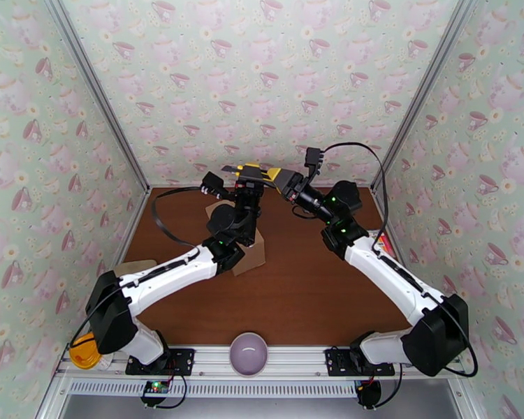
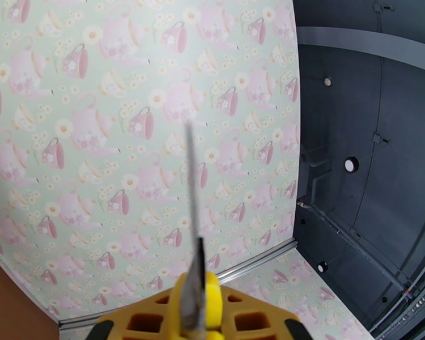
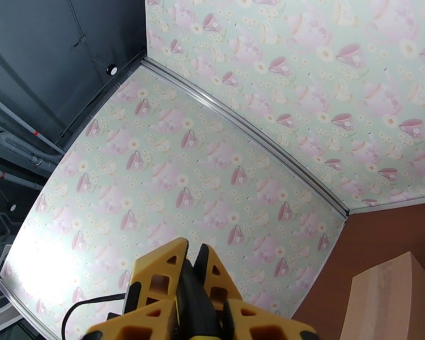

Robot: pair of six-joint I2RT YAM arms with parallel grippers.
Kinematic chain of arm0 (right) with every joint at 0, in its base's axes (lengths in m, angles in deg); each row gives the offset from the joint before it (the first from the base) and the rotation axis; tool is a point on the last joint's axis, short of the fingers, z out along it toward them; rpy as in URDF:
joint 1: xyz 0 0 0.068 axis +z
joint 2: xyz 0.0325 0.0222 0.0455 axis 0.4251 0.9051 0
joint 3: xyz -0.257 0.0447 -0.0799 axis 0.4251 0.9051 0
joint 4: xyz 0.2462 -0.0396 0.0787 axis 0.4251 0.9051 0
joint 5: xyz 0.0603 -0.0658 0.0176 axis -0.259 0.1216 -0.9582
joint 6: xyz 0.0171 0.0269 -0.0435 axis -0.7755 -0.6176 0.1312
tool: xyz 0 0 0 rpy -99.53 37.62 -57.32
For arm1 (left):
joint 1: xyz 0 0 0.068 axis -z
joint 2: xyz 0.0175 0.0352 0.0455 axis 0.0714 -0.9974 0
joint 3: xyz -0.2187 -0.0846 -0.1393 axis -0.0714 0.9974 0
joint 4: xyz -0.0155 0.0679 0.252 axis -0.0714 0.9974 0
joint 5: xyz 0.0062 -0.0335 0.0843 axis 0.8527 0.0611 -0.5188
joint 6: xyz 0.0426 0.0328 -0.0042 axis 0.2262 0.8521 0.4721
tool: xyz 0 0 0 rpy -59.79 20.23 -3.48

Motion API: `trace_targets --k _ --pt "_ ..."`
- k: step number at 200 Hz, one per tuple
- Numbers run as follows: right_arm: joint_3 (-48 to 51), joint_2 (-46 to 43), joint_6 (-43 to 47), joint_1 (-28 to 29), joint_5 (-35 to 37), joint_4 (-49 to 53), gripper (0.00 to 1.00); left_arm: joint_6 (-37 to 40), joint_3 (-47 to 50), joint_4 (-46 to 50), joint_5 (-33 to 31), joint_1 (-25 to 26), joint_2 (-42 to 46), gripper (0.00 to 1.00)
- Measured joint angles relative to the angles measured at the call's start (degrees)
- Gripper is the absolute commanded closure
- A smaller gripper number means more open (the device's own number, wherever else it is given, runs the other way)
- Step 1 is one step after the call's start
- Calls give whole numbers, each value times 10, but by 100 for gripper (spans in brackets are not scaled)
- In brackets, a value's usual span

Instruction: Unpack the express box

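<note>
The express box (image 1: 252,253), plain brown cardboard, stands on the brown table and is mostly hidden behind my left arm; its corner also shows low at the right of the right wrist view (image 3: 391,298). Both grippers are raised above it near the back wall and meet tip to tip. My left gripper (image 1: 250,173) (image 2: 196,281) is shut on a thin grey blade (image 2: 191,188) that sticks up between its yellow fingers. The right gripper (image 1: 276,177) (image 3: 193,270) is shut on a black handle-like piece (image 3: 196,298). Whether blade and handle belong to one tool I cannot tell.
A lilac bowl (image 1: 249,353) sits on the front rail between the arm bases. An orange-yellow object (image 1: 84,350) lies at the front left corner, and a small flat tan piece (image 1: 133,266) rests by the left wall. A red item (image 1: 387,248) lies along the right wall.
</note>
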Motion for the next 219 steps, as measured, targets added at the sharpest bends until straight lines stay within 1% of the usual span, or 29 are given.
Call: trace_targets --k 23,33,61,80,91,129,137,144,160,165,183,190,211,219 --pt "0 8 0 -1 -2 7 64 14 0 0 -7 0 -8 100" --pt "0 11 1 -1 -2 7 68 16 0 0 -9 0 -10 100" --pt "-2 11 -9 -2 -6 -2 75 4 0 -13 -13 2 -10 100" --pt "-6 11 -12 -2 -11 -4 90 3 -1 -20 -15 3 -10 100" --pt "-7 11 -13 -2 -13 -5 100 2 -1 -21 -16 3 -10 100" --pt "-9 11 -17 -2 -16 -5 100 -4 -5 -16 -19 2 -10 100" --pt "-10 11 -17 -2 -16 -4 100 -9 -9 -5 -18 2 -10 89" --pt "-11 11 -17 -2 -14 -2 100 -15 -12 4 -16 -2 -10 78" --pt "-17 11 -10 -3 -8 10 100 -24 -21 49 1 -10 -5 72" --pt "-19 11 -5 -2 -5 17 100 -24 -22 64 8 -14 -4 68" --pt "-24 11 17 -2 1 46 100 -27 -23 122 35 -28 2 48" --pt "-27 11 26 -2 2 61 100 -29 -23 139 47 -32 3 43" --pt "-34 11 49 0 11 95 100 -36 -14 178 75 -44 9 35" --pt "-37 11 55 0 15 106 100 -40 -11 191 85 -48 13 34"
